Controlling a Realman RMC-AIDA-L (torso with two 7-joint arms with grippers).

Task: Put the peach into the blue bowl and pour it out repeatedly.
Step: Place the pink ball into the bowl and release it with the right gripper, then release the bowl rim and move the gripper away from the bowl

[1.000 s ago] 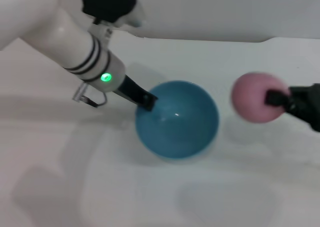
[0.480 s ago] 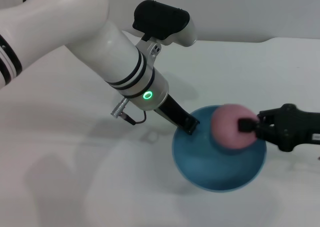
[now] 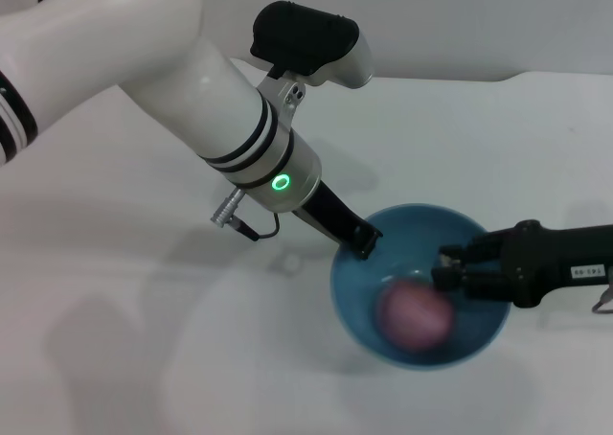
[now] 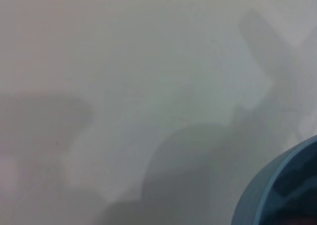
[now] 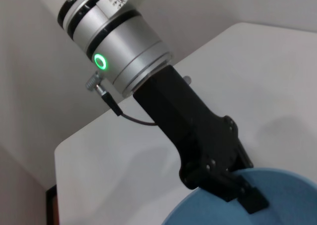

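A: Where is the peach [image 3: 415, 317]?

B: Down inside the bowl [image 3: 484, 334], resting on the bottom, a little toward the robot's side. It looks blurred, but the pink round shape is clear against the blue.

A: And the bowl?

B: It sits on the white worktop [image 3: 144, 291], right of centre in the head view. The left wrist view shows only a slice of its rim [image 4: 270, 188] in one corner, with bare worktop beyond.

A: What is the left claw [image 3: 364, 240] doing?

B: It is clamped on the bowl's rim at the side nearest the left arm. The right wrist view shows it well: the black left claw [image 5: 247, 195] comes down over the blue edge [image 5: 277, 185], one finger outside the wall and one hooked inside.

A: The right claw [image 3: 448, 265]?

B: It reaches in from the right, over the bowl's rim, just above the peach and apart from it. Its fingers are parted and nothing sits between them
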